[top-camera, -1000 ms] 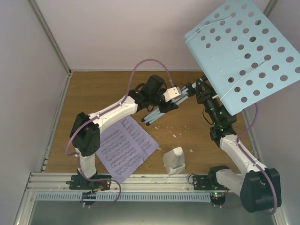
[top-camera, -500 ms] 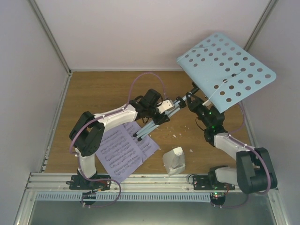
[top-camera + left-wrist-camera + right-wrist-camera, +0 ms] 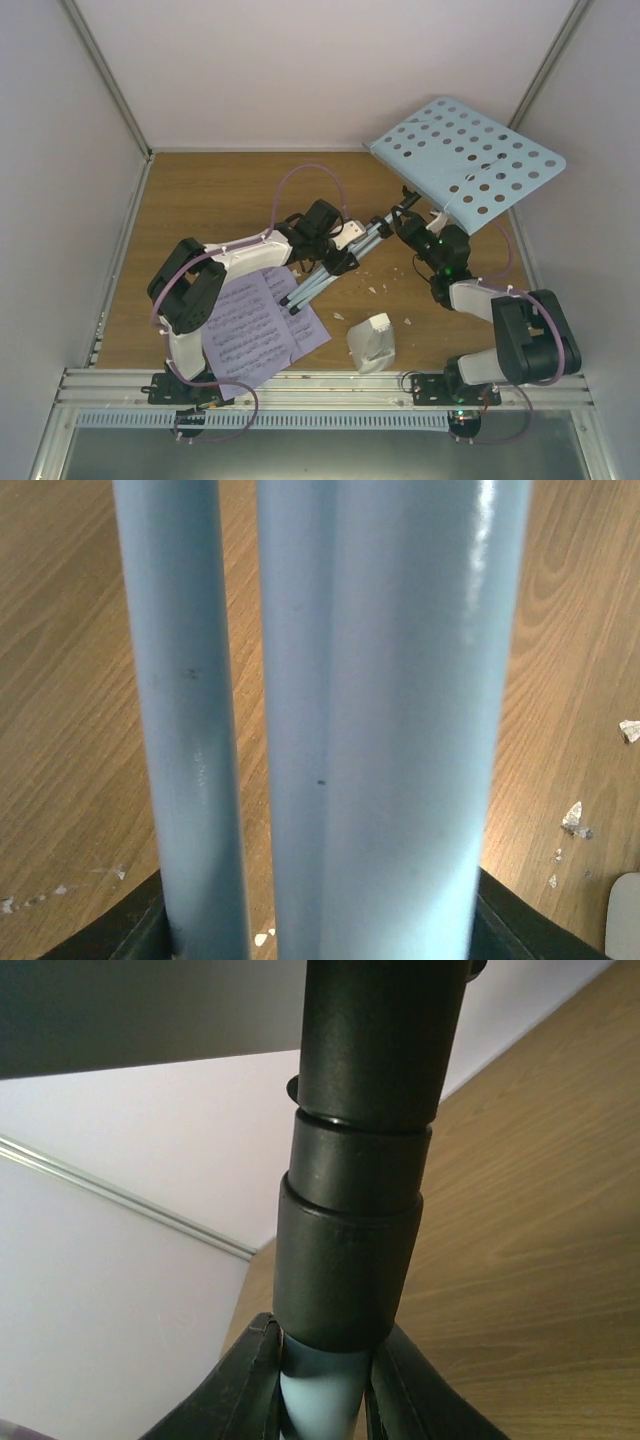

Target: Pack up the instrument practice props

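The pale-blue music stand is held off the table between both arms, its hole-punched tray (image 3: 465, 160) at the back right and its folded legs (image 3: 318, 278) slanting down to the left. My left gripper (image 3: 347, 243) is shut on the bundled legs (image 3: 390, 720), which fill the left wrist view. My right gripper (image 3: 405, 222) is shut on the stand's pole (image 3: 318, 1388), just below a black collar (image 3: 350, 1250). The lavender sheet music (image 3: 255, 330) lies flat at the front left, under the leg tips. To the left of the right arm's base stands the white metronome (image 3: 372, 342).
Small white crumbs (image 3: 378, 288) are scattered on the wooden table (image 3: 210, 200) between the legs and the metronome. White walls close in the table at the back and on both sides. A metal rail (image 3: 320, 380) runs along the near edge.
The tray has come down and shrunk in view as the right arm lowered and folded in. The left gripper and legs shifted toward the front left, over the sheet music.
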{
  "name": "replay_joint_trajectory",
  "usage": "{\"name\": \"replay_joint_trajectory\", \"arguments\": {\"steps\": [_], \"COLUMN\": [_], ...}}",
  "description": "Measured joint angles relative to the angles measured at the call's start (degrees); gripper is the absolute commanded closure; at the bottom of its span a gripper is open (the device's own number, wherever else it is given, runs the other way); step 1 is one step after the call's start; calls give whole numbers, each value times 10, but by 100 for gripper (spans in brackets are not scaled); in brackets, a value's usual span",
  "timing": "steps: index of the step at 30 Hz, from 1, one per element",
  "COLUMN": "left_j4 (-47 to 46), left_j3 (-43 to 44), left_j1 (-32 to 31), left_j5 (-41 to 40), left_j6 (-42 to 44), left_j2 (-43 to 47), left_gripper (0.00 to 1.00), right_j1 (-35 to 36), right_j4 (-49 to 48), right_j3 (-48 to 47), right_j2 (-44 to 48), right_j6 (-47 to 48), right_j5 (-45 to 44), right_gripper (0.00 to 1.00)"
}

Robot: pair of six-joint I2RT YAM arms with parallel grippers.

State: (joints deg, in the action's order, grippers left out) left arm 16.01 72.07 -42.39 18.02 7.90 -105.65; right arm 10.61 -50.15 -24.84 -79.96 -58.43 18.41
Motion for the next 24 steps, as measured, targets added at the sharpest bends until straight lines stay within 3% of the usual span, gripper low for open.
{"name": "replay_joint_trajectory", "arguments": {"steps": [4,9,24], "left_j4": [0,2,1], "left_j3": [0,0,-3], "left_j1": [0,0,4], "left_j5": [5,8,7], "left_j6": [-1,-8,-19], "left_j2": [-8,-22,-38], "left_gripper": [100,100,100], "right_j1": [-1,-4,-8], "right_j4": [-7,0,29], "right_j3": [8,27,62], "right_j2": [-12,-24,-6], "right_j6": [1,19,42], "right_j5": [-7,-34,-69], "right_gripper": [74,54,29]}}
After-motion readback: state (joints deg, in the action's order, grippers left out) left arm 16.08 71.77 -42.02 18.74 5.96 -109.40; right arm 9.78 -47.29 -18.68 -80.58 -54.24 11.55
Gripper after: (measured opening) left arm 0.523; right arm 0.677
